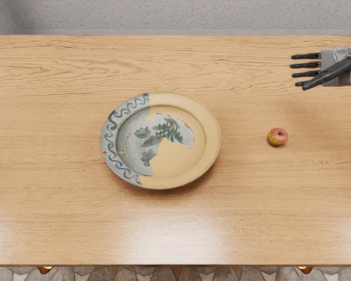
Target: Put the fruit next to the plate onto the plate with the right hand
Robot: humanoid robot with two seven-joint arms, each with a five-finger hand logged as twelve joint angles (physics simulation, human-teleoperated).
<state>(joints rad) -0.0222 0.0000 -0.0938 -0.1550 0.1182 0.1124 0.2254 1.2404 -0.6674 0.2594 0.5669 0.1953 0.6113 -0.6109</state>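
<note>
Wooden worktop (58, 222), patterned plate (206, 126) near the middle, small red-yellow fruit (277, 137) lying well to its right, right hand (324, 67) hovering near the right edge, fingers spread wide, holding nothing

We see a desk (58, 211) of pale honey wood with wavy grain. The plate (209, 137) is mustard-tan, its left part grey-blue with a dark blue wavy band on the rim and dark green leaves at the centre. The apple (277, 137) is red blotched yellow. The right hand (330, 65) is grey with black fingers (306, 56).
</note>
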